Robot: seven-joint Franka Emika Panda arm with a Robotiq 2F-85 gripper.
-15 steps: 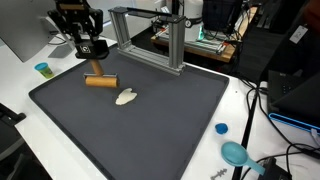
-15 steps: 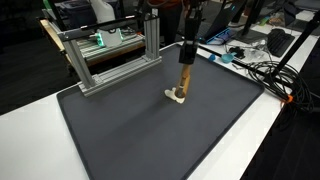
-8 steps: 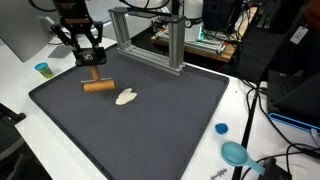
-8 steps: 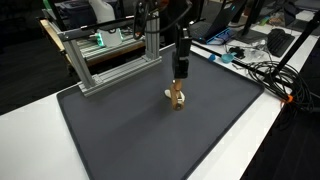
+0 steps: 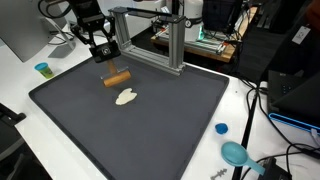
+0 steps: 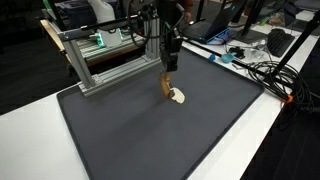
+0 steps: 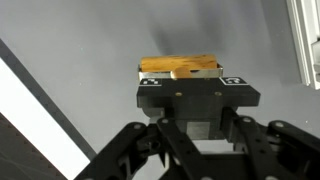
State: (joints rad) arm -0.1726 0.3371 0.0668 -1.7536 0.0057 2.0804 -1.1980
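Note:
My gripper is shut on the thin handle of a T-shaped wooden roller. The roller's brown cylinder head hangs low over the black mat. Just beside the head a small cream lump lies on the mat. Whether the head touches the lump or the mat I cannot tell. In the wrist view the wooden roller shows just past the black gripper body, which hides the fingertips.
An aluminium frame stands at the mat's far edge, close behind the gripper. A teal cup, a blue cap and a teal scoop sit on the white table. Cables lie off the mat.
The gripper has carried the roller sideways along the mat, closer to the aluminium frame and the cream lump. The roller head has turned. The lump has not moved.

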